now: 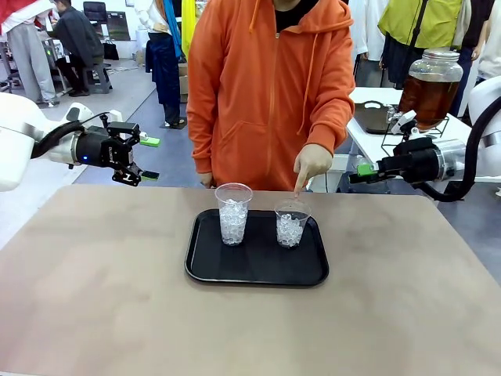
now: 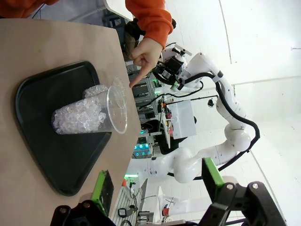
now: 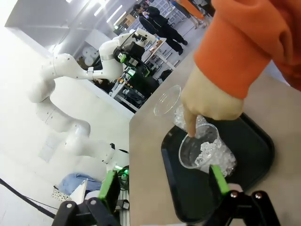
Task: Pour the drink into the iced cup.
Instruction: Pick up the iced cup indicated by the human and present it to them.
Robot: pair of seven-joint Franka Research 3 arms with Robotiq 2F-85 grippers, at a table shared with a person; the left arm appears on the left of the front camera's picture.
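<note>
Plastic, thin and clear, is what both cups are made of, and that is the first hazard. They stand upright on a black tray [image 1: 203, 270] in the middle of the table [image 1: 94, 298], each filled with ice. The taller left cup [image 1: 233, 213] has the shorter right cup [image 1: 290, 224] just beside it. The person's hand [image 1: 311, 164] reaches down from the far side with a fingertip at the right cup's rim, apparently marking it as the one to fill.

The left gripper [image 1: 149, 159] hovers off the table's far left edge and the right gripper [image 1: 360, 171] off its far right edge. Both have their jaws spread wide and hold nothing. The drink [image 1: 427, 100], amber-brown, sits in a glass jar [image 1: 432, 66] on a side table at the far right, behind the right arm and well apart from the cups.

A gripper moving in now could strike the pointing finger, since the hand is right at the cup. A hard squeeze would probably buckle the soft wall and push ice out. The cups are close, so a spread finger could topple the left cup on the way to the right one, or the wrong cup could be taken. Because cup and jar are well apart, any carry risks tipping ice, and a cup badly lined up under the outlet would send liquid onto the side table.
</note>
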